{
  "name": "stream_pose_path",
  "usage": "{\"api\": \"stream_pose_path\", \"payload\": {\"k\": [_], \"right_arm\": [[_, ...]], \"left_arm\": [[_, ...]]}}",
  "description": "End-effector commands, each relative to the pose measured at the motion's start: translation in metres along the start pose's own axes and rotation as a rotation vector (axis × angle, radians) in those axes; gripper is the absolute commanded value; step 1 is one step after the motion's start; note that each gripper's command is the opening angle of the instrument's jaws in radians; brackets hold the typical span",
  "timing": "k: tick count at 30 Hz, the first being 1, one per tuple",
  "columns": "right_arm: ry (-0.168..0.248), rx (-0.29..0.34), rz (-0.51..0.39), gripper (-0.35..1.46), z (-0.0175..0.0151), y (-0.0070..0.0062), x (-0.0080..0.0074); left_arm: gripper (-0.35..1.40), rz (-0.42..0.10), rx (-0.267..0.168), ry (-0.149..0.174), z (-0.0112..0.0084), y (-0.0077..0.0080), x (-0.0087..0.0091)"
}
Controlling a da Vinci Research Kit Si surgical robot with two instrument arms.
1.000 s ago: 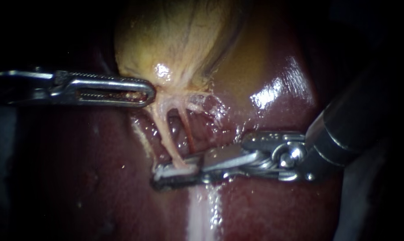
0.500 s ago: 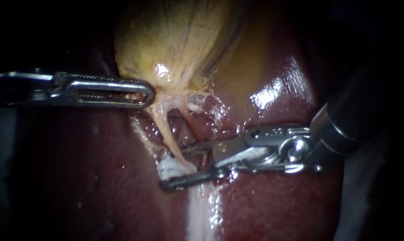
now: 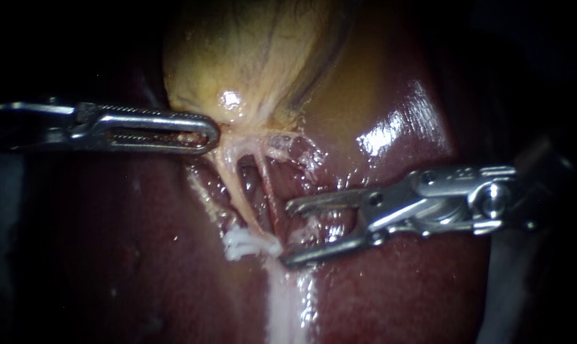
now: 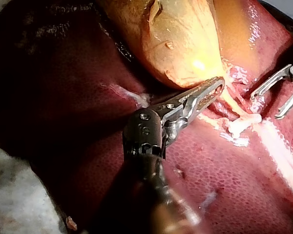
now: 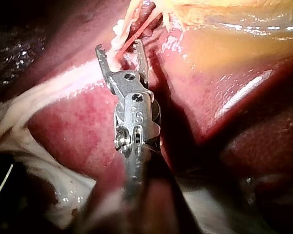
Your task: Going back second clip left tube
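Currently: my right instrument (image 3: 287, 234), jaws spread and empty; the white clip (image 3: 244, 243) sits on the left tube (image 3: 237, 191), just ahead of their tips. My left instrument (image 3: 213, 134), jaws clenched on the gallbladder (image 3: 250, 57) at its base. Left wrist view shows the clip's whole length; right wrist view barely shows it.

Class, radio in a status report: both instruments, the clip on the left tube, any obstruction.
Left instrument shut on gallbladder. Right instrument open, empty, beside clip. Clip across left tube. Nothing in the way.
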Motion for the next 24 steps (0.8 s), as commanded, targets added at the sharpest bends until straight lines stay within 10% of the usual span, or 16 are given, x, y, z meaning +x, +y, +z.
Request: {"api": "stream_pose_path", "payload": {"k": [1,24], "right_arm": [[0.003,-0.007,-0.012,0.49,-0.0006,-0.0001,0.0002],[-0.001,-0.017,-0.137,0.49,-0.0053,-0.0001,0.0008]], "left_arm": [[-0.35,0.0,-0.001,0.0,0.0,0.0,0.0],[-0.35,0.004,0.009,0.009,0.0024,-0.002,0.0001]]}}
